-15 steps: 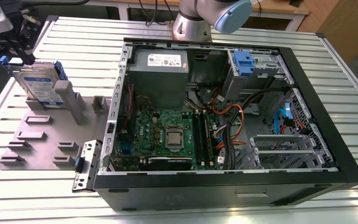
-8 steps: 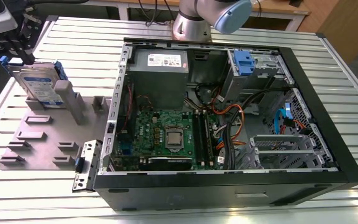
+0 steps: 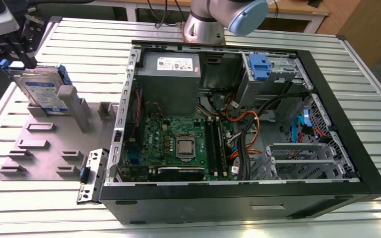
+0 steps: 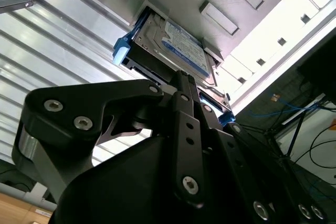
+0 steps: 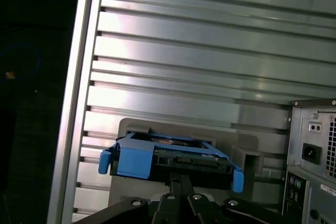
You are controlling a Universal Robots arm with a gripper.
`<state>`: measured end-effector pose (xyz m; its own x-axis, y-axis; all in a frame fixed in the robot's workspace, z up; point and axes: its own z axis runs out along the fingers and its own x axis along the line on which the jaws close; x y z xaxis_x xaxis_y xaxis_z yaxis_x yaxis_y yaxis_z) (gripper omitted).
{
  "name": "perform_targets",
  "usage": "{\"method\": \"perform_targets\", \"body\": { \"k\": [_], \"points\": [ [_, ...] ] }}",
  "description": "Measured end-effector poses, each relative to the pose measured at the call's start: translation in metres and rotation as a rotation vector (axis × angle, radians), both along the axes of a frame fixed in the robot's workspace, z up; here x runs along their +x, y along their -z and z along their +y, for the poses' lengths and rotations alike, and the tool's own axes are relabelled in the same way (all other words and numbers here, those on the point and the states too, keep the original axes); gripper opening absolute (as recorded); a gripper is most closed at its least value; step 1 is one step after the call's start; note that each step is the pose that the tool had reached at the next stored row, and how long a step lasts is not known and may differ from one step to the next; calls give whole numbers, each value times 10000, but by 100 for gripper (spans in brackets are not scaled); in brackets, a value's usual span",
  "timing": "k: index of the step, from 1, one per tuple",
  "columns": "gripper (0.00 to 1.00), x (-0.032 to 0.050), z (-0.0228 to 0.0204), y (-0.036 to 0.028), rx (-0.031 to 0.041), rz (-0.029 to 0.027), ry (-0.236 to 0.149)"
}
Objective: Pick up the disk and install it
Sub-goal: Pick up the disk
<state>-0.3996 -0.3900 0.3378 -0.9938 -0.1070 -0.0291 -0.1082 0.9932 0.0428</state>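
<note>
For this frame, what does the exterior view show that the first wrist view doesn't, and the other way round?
Exterior view: the inside of the open computer case, with motherboard, cables and a blue drive bracket, plus the arm's base behind it.
First wrist view: an outer panel of the case with a power socket, and the disk edge-on.
Shared: the disk standing in the grey holder on the slatted table, with the gripper at its upper edge.

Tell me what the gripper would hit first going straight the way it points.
The disk, standing upright in the grey holder. The gripper points at its blue-framed edge and seems nearly touching, though depth is unclear.
</note>
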Motion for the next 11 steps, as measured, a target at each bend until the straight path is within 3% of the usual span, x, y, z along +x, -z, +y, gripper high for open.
{"method": "perform_targets", "body": {
  "k": [6, 11],
  "points": [
    [11, 0, 0, 0, 0, -1, -408],
    [11, 0, 0, 0, 0, 1, -415]
  ]
}}
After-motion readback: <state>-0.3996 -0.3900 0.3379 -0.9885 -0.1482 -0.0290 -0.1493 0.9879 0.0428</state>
